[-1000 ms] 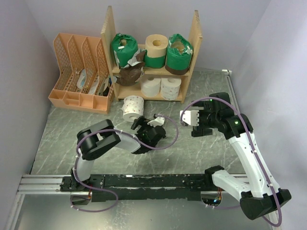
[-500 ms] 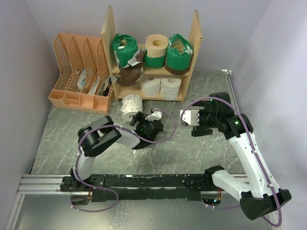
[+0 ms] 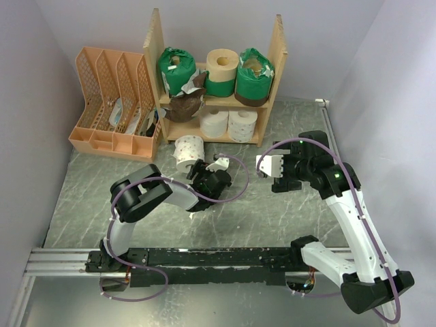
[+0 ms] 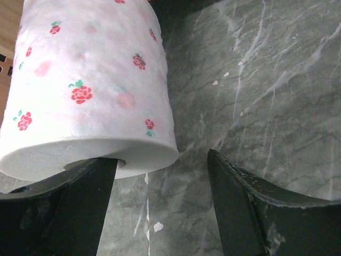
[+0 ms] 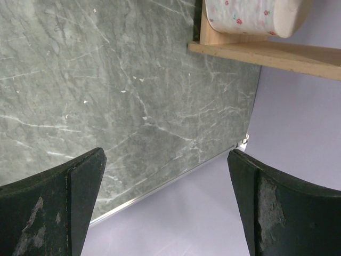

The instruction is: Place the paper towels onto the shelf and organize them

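The wooden shelf (image 3: 155, 75) stands at the back. Its upper board holds a green-wrapped roll (image 3: 176, 68), a cream roll (image 3: 221, 63) and a green and brown wrapped roll (image 3: 253, 73). A brown-wrapped roll (image 3: 184, 107) and two white rolls (image 3: 214, 122) sit lower. A loose white roll (image 3: 189, 151) with red rose print (image 4: 90, 85) lies on its side on the table before the shelf. My left gripper (image 3: 204, 170) is open right beside it. In the left wrist view, the gripper (image 4: 159, 157) has its left finger (image 4: 58, 213) at the roll's end. My right gripper (image 3: 269, 165) is open and empty (image 5: 166, 154).
An orange lattice file rack (image 3: 112, 102) stands left of the shelf. The right wrist view shows the shelf's bottom board (image 5: 266, 53), a rose-print roll (image 5: 250, 16) on it and the table's metal edge (image 5: 160, 184) by the wall.
My left gripper has moved forward up to the loose roll, which now fills the left of its view. The right arm has not moved.
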{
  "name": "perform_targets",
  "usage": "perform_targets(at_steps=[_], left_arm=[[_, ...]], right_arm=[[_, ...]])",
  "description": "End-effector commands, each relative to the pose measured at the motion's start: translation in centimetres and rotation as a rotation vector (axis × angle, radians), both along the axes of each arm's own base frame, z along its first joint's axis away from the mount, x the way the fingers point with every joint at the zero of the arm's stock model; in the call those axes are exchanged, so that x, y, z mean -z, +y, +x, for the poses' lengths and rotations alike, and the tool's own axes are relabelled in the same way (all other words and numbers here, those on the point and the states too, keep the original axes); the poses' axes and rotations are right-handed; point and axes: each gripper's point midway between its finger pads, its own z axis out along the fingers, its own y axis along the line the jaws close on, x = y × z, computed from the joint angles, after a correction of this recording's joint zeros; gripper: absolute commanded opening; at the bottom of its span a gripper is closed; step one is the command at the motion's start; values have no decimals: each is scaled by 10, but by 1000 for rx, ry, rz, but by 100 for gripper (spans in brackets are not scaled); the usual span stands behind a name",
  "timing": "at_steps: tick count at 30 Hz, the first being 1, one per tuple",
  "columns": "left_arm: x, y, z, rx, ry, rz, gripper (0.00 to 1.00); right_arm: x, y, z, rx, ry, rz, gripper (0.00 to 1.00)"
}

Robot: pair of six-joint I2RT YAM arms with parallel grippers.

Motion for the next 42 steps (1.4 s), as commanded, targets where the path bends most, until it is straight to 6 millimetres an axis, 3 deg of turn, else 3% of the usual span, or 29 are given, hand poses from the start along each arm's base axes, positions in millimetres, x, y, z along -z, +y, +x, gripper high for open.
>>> perform_targets(at_steps=[1, 6, 12, 22, 25, 26, 28, 31, 34, 42], left_arm=[[16, 5, -4, 23, 45, 32, 76], [7, 2, -4, 29, 43, 27, 66], [-14, 4, -7, 38, 59, 34, 63], [-78, 6, -22, 111, 122, 25, 55], [-90, 9, -26, 124, 126, 20, 50], [-91, 9, -27, 128, 125, 7, 52], [-86, 11, -28, 111, 111, -17, 66], [-70, 11, -32, 81, 73, -1, 73], [-51, 11, -33, 36, 20, 37, 75], [-51, 0, -35, 54, -139, -6, 76]], right_arm=[[-7, -1, 1, 13, -37, 15, 100], [-6, -2, 2, 16, -41, 8, 100], [-9, -1, 4, 18, -48, 12, 100], [-9, -1, 4, 19, -60, 22, 100], [-10, 0, 4, 15, -61, 22, 100], [-10, 0, 4, 13, -62, 20, 100], [-11, 0, 4, 14, -66, 22, 100], [-10, 0, 2, 12, -61, 26, 100], [-9, -1, 0, 10, -54, 20, 100], [-12, -6, 0, 29, -45, -2, 100]])
